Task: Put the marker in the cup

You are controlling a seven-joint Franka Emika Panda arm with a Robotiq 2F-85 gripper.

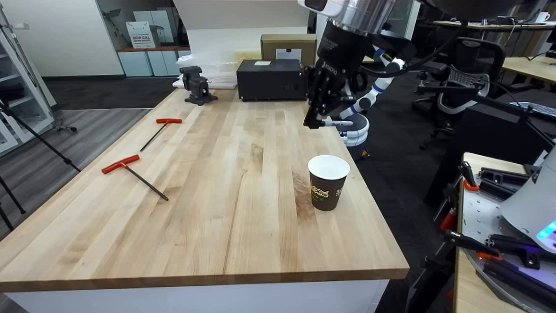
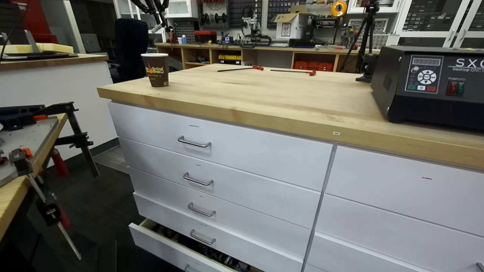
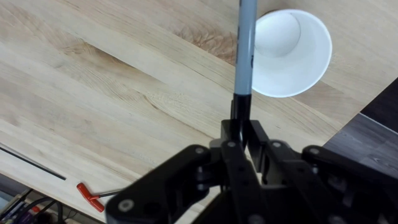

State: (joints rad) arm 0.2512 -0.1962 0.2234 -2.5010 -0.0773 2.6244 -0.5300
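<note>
The marker has a grey body and a black end; it shows in the wrist view and in an exterior view. My gripper is shut on its black end. In an exterior view the gripper hangs well above the table with the marker held about level. The gripper also shows at the top of an exterior view, above the cup. The dark brown cup with a white rim stands upright near the table's edge; it also shows in an exterior view. In the wrist view the cup's white inside lies beside and below the marker.
Two red-handled T-shaped tools lie on the wooden table. A black machine and a small dark vise stand at the table's far end. A low drawer is partly open.
</note>
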